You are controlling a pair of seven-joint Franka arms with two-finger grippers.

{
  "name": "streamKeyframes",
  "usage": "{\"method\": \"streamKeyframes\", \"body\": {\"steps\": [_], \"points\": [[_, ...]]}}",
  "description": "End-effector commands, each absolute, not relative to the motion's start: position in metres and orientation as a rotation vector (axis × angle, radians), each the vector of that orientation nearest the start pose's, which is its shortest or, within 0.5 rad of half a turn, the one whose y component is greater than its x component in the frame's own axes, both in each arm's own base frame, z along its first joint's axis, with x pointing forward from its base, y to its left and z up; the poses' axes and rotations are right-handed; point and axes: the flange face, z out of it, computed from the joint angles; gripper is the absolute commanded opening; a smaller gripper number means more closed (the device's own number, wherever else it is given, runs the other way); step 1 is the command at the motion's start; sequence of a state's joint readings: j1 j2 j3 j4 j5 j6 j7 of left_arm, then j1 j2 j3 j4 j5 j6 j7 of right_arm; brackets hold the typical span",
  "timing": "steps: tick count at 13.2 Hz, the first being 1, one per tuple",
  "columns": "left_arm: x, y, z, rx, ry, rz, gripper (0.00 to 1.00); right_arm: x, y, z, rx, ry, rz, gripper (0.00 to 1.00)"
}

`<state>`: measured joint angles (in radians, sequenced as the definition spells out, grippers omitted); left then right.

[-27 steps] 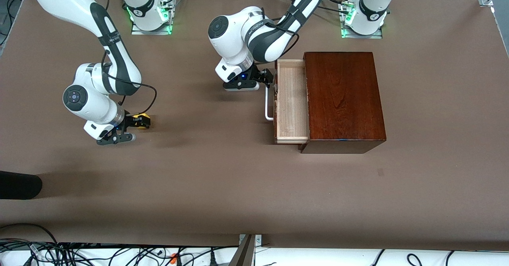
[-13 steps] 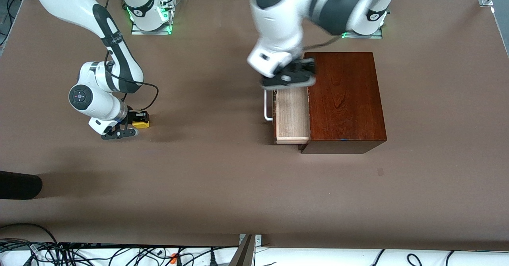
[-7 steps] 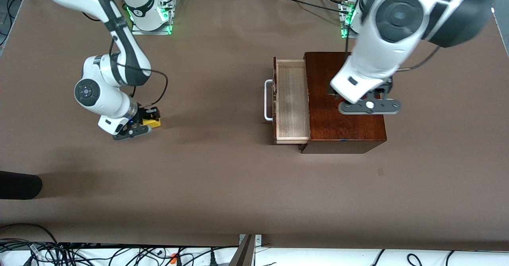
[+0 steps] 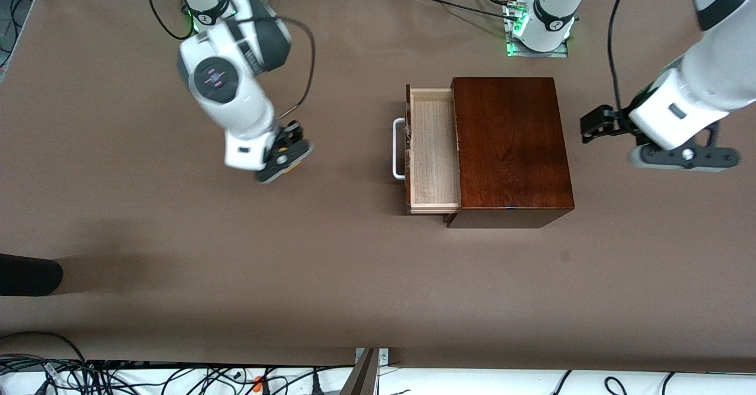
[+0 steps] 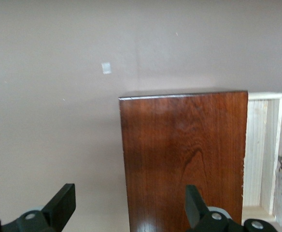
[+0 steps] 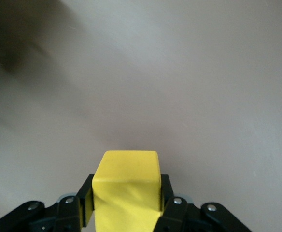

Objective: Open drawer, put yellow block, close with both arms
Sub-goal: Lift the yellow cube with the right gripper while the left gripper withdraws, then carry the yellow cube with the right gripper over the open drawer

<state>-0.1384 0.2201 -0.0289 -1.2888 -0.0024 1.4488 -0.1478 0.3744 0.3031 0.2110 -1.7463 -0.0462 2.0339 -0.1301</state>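
Note:
The drawer (image 4: pixel 434 147) of the dark wooden box (image 4: pixel 511 147) stands pulled open toward the right arm's end, pale inside and empty, with its white handle (image 4: pixel 398 149) in front. My right gripper (image 4: pixel 283 153) is in the air over the bare table between its base and the drawer, shut on the yellow block (image 6: pixel 126 186), which the front view mostly hides. My left gripper (image 4: pixel 590 126) is open and empty, up over the table beside the box at the left arm's end. The left wrist view shows the box top (image 5: pixel 184 154) and the open drawer (image 5: pixel 266 150).
A dark object (image 4: pixel 29 274) lies at the table's edge at the right arm's end, nearer the front camera. Cables (image 4: pixel 118 377) run along the front edge. A small mark (image 4: pixel 565 255) is on the table near the box.
My right gripper has lifted the yellow block off the table and carried it toward the drawer. My left arm has swung from over the box out to the left arm's end.

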Motion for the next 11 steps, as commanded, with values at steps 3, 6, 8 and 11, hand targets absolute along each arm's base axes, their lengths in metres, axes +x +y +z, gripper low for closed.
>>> {"method": "streamKeyframes", "body": {"steps": [3, 6, 8, 11], "points": [[0.545, -0.071, 0.613, -3.153, 0.021, -0.003, 1.0, 0.505, 0.434, 0.434, -2.817, -1.352, -0.04, 0.07], [0.546, -0.062, 0.612, -3.15, 0.14, 0.006, 1.0, 0.454, 0.495, 0.441, -2.746, -1.514, -0.067, 0.07], [0.547, -0.049, 0.611, -3.163, 0.11, 0.014, 1.0, 0.441, 0.526, 0.451, -2.717, -1.574, -0.101, 0.07], [0.544, -0.032, 0.61, -3.163, 0.065, 0.064, 1.0, 0.42, 0.577, 0.465, -2.674, -1.718, -0.144, 0.07]]}}
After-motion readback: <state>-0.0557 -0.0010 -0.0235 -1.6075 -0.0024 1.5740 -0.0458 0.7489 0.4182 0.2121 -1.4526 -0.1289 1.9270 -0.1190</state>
